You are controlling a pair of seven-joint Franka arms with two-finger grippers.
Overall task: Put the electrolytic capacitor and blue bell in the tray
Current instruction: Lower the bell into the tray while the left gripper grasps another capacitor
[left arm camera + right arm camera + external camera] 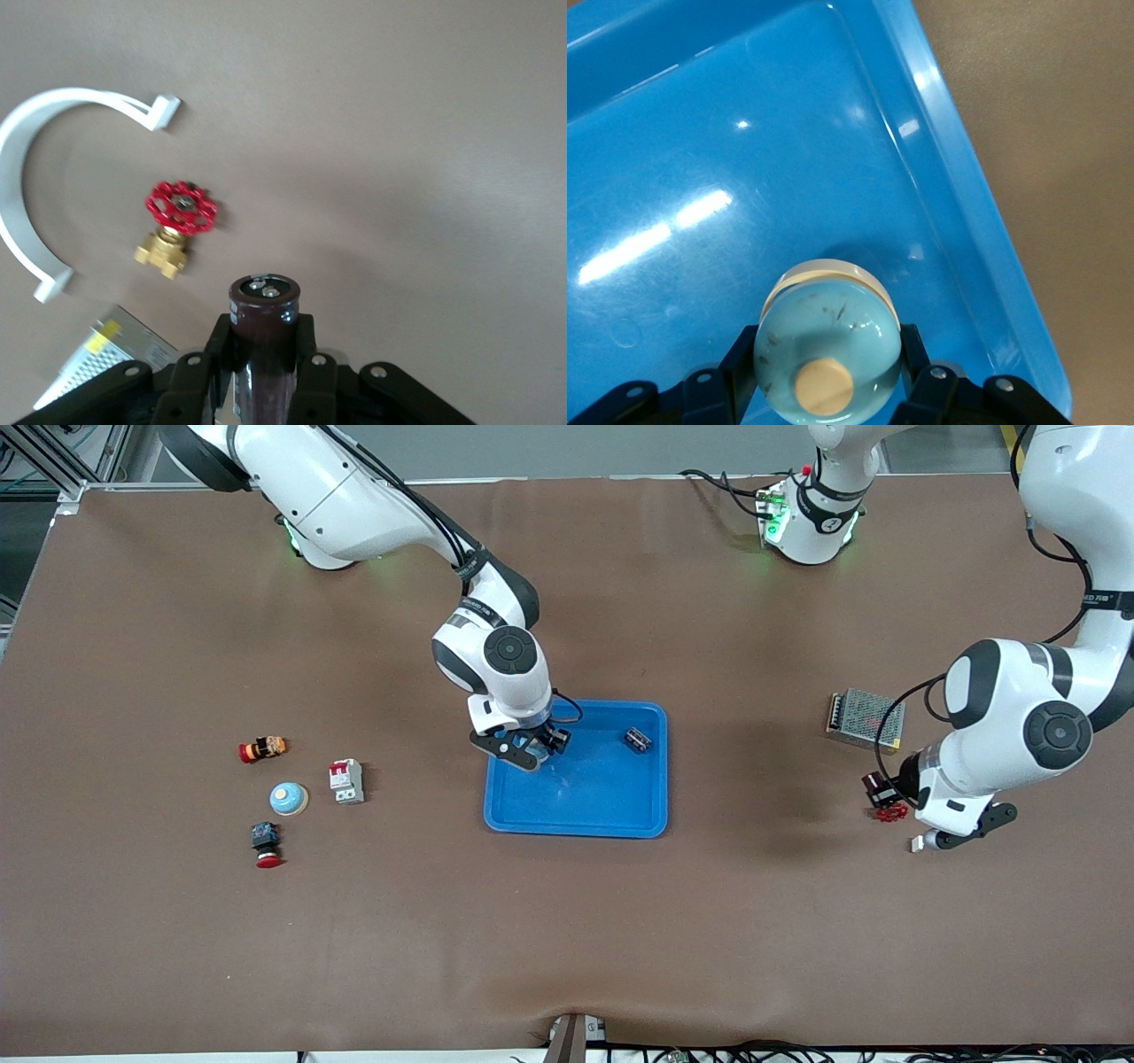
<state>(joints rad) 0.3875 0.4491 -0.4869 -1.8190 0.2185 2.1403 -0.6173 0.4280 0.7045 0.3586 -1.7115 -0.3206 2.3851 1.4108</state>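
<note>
The bright-blue tray [576,831] lies at the table's middle. My right gripper [523,751] hangs over the tray's end toward the right arm, shut on a light-blue bell [828,350] with a cream knob; the tray floor [744,133] shows under it. My left gripper [970,831] is in the air over the table toward the left arm's end, away from the tray. It is shut on a dark-brown electrolytic capacitor [264,310], and its fingers [306,341] clamp the can's sides, terminal end outward.
A small dark cylinder [638,740] lies in the tray. Under the left hand are a red-handled brass valve [180,208] and a white curved piece [35,177], beside a mesh box [866,719]. Toward the right arm's end: a second light-blue bell [289,799], a white breaker [346,781], two push buttons [262,749].
</note>
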